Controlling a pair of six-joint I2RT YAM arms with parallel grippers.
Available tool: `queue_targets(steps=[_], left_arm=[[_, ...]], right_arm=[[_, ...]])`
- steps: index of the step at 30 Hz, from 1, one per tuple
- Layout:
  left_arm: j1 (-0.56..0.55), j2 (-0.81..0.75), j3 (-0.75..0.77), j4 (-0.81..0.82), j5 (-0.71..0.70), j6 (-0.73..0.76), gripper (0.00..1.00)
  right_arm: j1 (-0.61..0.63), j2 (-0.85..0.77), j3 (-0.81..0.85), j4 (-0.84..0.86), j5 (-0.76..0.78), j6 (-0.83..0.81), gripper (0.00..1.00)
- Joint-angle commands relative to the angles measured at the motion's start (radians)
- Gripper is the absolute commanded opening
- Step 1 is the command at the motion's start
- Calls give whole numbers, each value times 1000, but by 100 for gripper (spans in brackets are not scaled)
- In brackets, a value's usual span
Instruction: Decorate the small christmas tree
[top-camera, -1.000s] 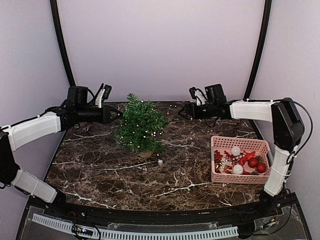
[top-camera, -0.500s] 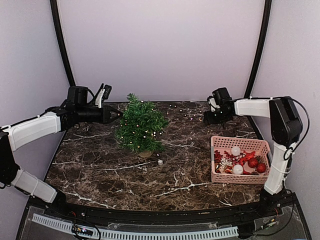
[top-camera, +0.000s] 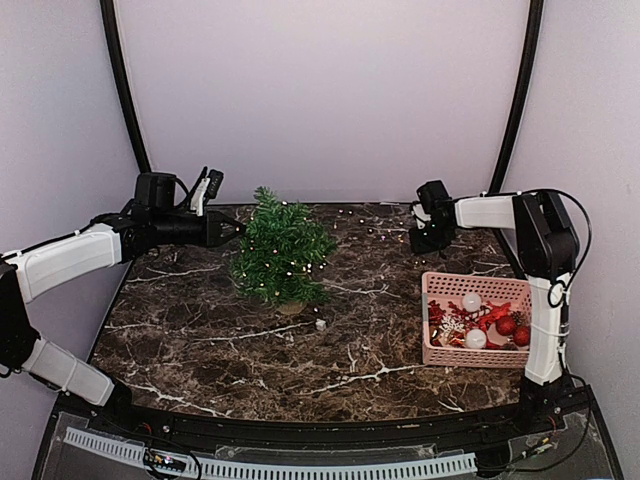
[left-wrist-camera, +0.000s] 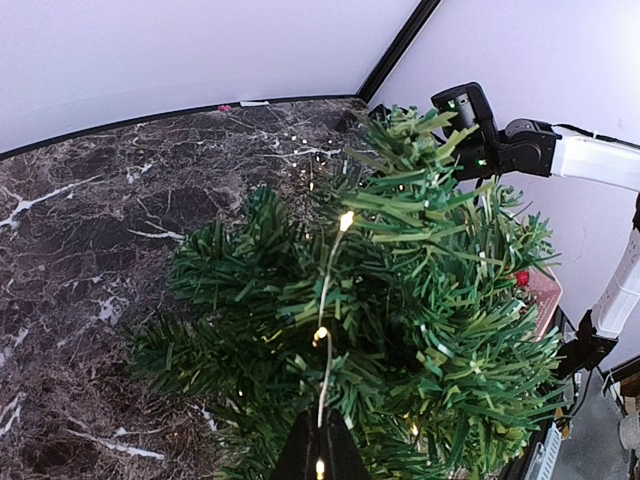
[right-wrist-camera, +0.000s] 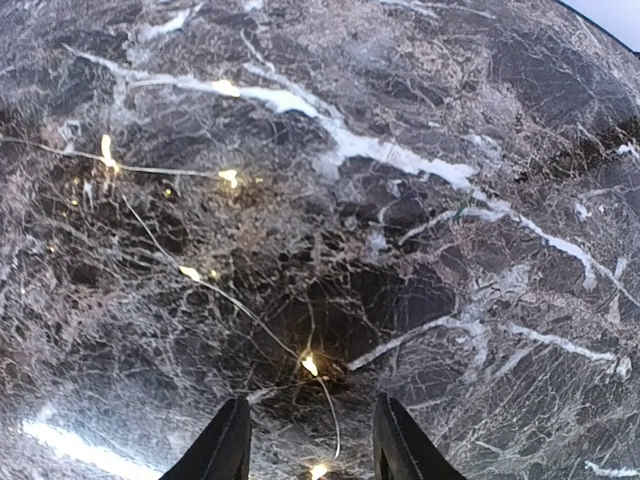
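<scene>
- Left claw (left-wrist-camera: 320, 428), bottom centre, pinched shut on the light string (left-wrist-camera: 331, 268) running into the small christmas tree (left-wrist-camera: 430, 300).
- Right claw (right-wrist-camera: 311, 402) is partly open, with the light string between its fingers on the table (right-wrist-camera: 480, 150).

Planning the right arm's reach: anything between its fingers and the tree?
Nothing solid visible. Between the right gripper and the small christmas tree lies bare marble table, with only the thin light string flat on it. The pink basket sits nearer the arm bases, off that line.
</scene>
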Motion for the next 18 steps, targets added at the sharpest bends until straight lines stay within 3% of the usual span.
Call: queue_targets(steps=[1, 9, 18], left_arm=[[-4, -21, 23, -9, -2, 14, 1], [-5, -16, 21, -2, 3, 8, 0], [-5, -20, 17, -3, 1, 8, 1]], right_arm=[[-6, -29, 5, -42, 10, 48, 41], [13, -81, -52, -70, -36, 104, 39], [22, -45, -49, -37, -94, 112, 22]])
